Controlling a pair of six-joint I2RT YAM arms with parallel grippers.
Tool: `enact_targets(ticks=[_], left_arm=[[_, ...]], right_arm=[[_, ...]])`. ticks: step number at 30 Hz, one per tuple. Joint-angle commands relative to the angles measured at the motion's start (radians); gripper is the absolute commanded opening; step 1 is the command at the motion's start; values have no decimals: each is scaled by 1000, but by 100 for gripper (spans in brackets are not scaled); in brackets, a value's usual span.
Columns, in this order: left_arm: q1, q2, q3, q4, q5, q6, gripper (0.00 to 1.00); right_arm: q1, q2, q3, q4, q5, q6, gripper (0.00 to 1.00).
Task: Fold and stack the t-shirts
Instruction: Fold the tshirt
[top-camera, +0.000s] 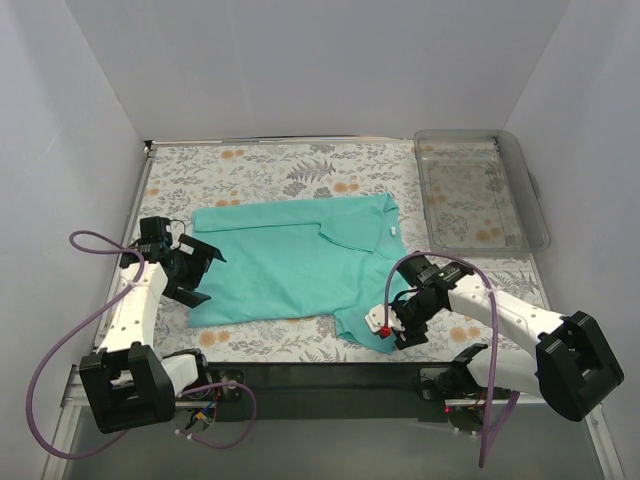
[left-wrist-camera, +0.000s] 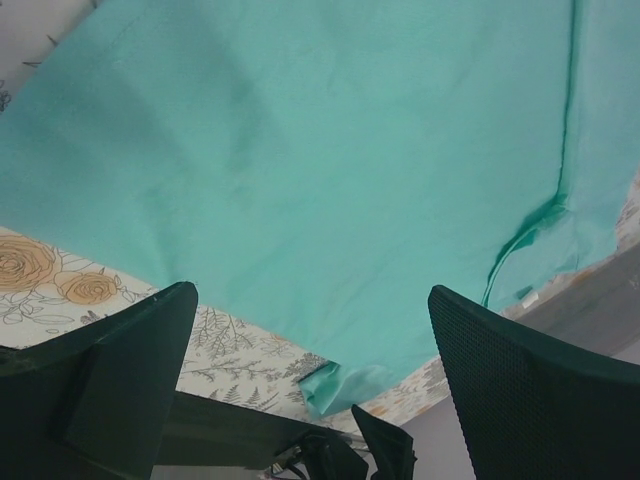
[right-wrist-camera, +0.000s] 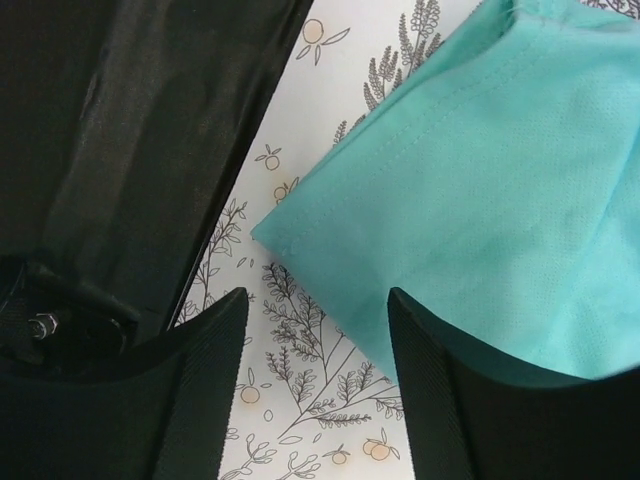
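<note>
- Teal-green t-shirt (top-camera: 290, 262) lies spread on the floral tablecloth (top-camera: 260, 165) between both grippers, its left edge just beside the left gripper (top-camera: 198, 272).
- Left fingers (left-wrist-camera: 120, 370) are spread wide and grip nothing; the wrist view shows the cloth filling the space beyond them.
- Plain and mostly smooth, the shirt has a folded flap near its far right corner and a sleeve reaching toward the near edge.
- Right gripper (top-camera: 397, 325) sits at that sleeve; its fingers (right-wrist-camera: 215, 340) are parted, with the hemmed corner ahead of the gap. Whether they touch it cannot be told.
- Clear plastic tray (top-camera: 527, 190) stands at the far right, near the shirt.
</note>
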Motion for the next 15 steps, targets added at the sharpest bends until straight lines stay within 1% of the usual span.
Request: enact_targets(ticks=[1, 7, 10, 15], left_arm=[[-2, -21, 19, -73, -42, -29, 93], [-2, -21, 31, -95, -56, -31, 92], [-2, -28, 16, -99, -58, -31, 92], [-2, -36, -4, -96, -50, -42, 91]], right_arm=[[51, -32, -10, 2, 0, -39, 53], [120, -55, -43, 26, -8, 8, 46], [133, -80, -76, 49, 20, 12, 43], [151, -77, -102, 90, 50, 26, 40]])
